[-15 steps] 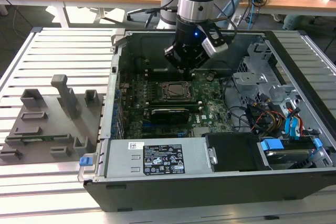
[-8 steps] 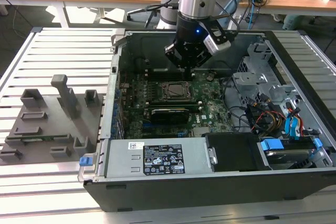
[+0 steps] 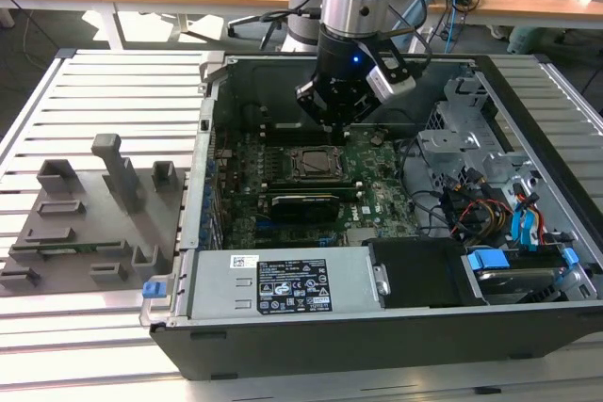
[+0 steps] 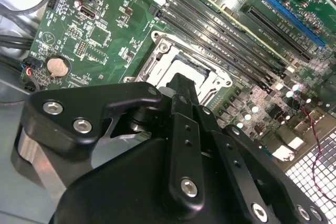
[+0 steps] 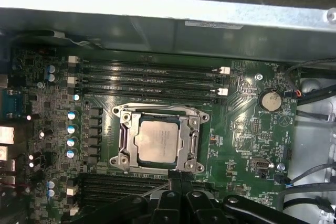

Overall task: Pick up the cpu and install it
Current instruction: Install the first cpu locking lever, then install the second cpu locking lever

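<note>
open pc case [image 3: 528,110] lies on a slatted metal table [image 3: 113,91]. motherboard [image 3: 377,171] sits flat inside it, psu [image 3: 283,284] along the case edge at 6 o'clock in the exterior view. grey plastic fixture [image 3: 85,223] rests on the table at 9 o'clock from the case, well apart from the work.

arm comes down into the case from 12 o'clock; gripper [image 3: 341,115] hangs over the board, just beyond the socket frame [image 3: 316,165] toward 12 to 1 o'clock in the exterior view.

cpu [image 5: 160,140] already sits in the socket, silver lid up and square to the frame [image 5: 157,137] in the first wrist view. frame surrounds it on all sides. can't tell whether the latch is closed. ram slots [image 5: 149,80] run parallel on the far side of the socket, coin cell [image 5: 270,99] off to the side.

key relation: cpu lies directly ahead of the fingertips [image 5: 178,178], close but apart, no contact visible. chip is square, so there's no long axis; its edges line up with the ram slots. in the second wrist view the finger [image 4: 184,98] points at the socket [image 4: 184,72], overlapping its near edge.

gripper state: fingers look drawn nearly together, nothing between them. judgement: it carries nothing, and the chip looks placed.
</note>
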Motion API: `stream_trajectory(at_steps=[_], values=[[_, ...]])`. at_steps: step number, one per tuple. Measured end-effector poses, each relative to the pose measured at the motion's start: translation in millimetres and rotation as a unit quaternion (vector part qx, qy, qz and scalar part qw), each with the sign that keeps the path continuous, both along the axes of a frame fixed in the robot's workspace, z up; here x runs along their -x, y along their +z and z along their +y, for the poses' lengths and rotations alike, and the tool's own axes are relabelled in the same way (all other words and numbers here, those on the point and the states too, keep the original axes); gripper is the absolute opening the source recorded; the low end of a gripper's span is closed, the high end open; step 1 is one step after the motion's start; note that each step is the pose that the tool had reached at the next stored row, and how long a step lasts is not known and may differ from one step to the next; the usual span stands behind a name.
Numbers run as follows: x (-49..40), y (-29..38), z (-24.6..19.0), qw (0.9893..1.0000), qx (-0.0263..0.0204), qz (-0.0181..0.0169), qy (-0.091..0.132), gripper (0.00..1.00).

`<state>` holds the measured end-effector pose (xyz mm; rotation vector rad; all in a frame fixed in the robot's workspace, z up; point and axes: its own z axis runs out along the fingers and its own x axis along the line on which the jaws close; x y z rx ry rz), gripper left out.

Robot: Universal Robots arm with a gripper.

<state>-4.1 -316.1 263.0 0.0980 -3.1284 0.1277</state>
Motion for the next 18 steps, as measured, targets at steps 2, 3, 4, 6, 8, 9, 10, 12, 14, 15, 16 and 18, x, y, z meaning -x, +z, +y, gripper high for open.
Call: stream_trajectory(at_steps=[2,3,4,6,8,9,10,12,14,15,16,18], values=[[0.0,0.0,0.0,1.0,-0.0002,0.0,0.0,0.11],[0.0,0.0,0.0,1.0,-0.0003,0.0,0.0,0.11],[0.0,0.0,0.0,1.0,-0.0003,0.0,0.0,0.11],[0.0,0.0,0.0,1.0,-0.0004,0.0,0.0,0.11],[0.0,0.0,0.0,1.0,-0.0005,0.0,0.0,0.11],[0.0,0.0,-0.1,1.0,-0.0005,0.0,0.0,0.11],[0.0,0.0,-0.5,1.0,-0.0006,0.0,0.0,0.11],[0.0,0.1,-2.1,1.0,-0.0004,0.0001,0.0,0.11],[0.0,0.0,-7.8,1.0,-0.0005,0.0,0.0,0.11],[0.0,0.0,-10.1,1.0,-0.0005,0.0,0.0,0.11],[0.0,0.0,-11.7,1.0,-0.0005,0.0,0.0,0.11],[0.0,0.0,-13.4,1.0,-0.0006,0.0,0.0,0.11]])
